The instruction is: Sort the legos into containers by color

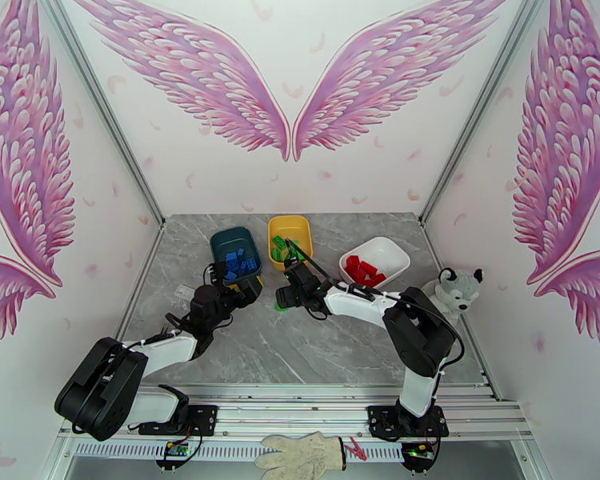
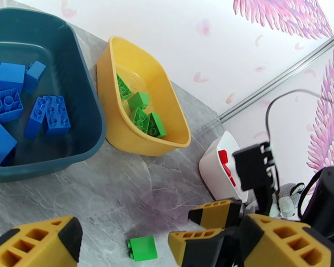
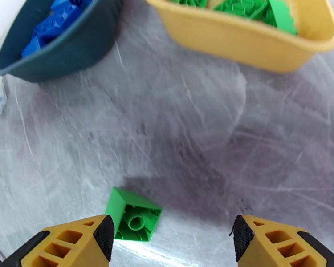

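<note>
A: State of the right gripper (image 3: 171,232)?

B: Jaws wide, nothing held. One loose green brick (image 3: 132,215) lies tipped on the table (image 3: 211,143), its hollow underside turned to the wrist camera. It sits just beside the inner face of one finger (image 3: 78,241); cannot tell whether they touch. The other finger is well apart from it.

A: And the left gripper (image 1: 246,286)?

B: Also spread wide, gripping nothing. It hangs on the near side of the teal tub (image 2: 131,141), close alongside the right gripper, so there is little room between the two.

A: Brick position against the yellow tub?

B: On its near side and apart from it, with bare marble between.

A: Neighbours?

B: The teal tub (image 2: 89,130) is just left of the yellow tub, rims close, and holds blue bricks (image 2: 46,114). The white tub (image 1: 396,251) is to its right across a gap and holds red bricks (image 1: 364,270). More green bricks (image 2: 142,119) lie in the yellow tub. The back wall (image 1: 300,186) stands near behind it.
</note>
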